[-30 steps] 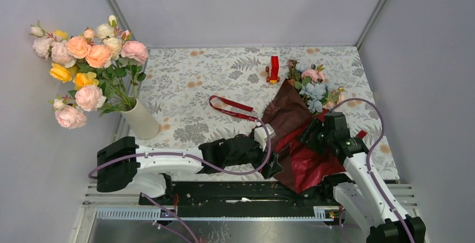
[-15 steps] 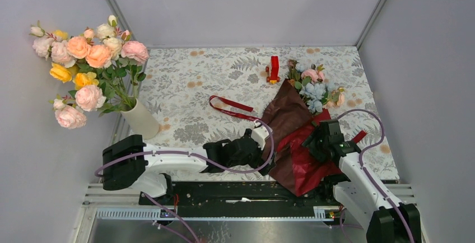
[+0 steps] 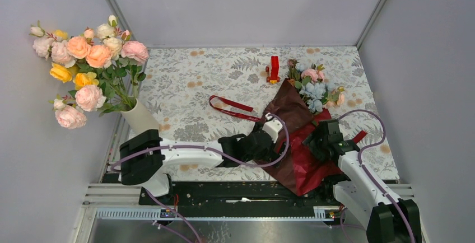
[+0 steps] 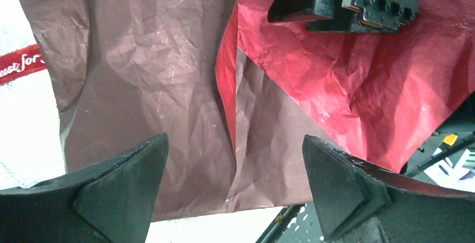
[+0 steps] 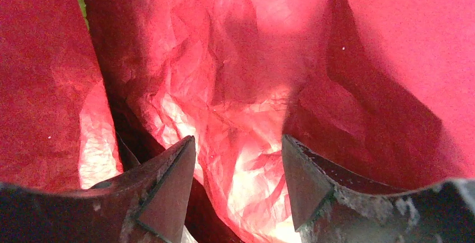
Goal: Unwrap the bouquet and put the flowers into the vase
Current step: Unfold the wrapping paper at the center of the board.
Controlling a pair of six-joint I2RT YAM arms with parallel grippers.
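- Table (image 3: pixel 190 80): leaf-patterned cloth on top, plain grey walls (image 3: pixel 246 8) round it.
- Vase (image 3: pixel 140 121) stands at your far-left table edge, packed with big roses (image 3: pixel 89 58).
- Bouquet (image 3: pixel 297 114) lies right of centre, paper (image 4: pixel 140 86) opened out, flowers (image 3: pixel 313 86) at its far end.
- Ribbon (image 3: pixel 231 108) lies loose on the table left of it; white script reads "Just for", rest cut off.
- Your left pincer (image 4: pixel 233 138): fully released, over the paper's dull side.
- Your right pincer (image 5: pixel 238 139): half spread in red paper, can't tell if it's grasping.
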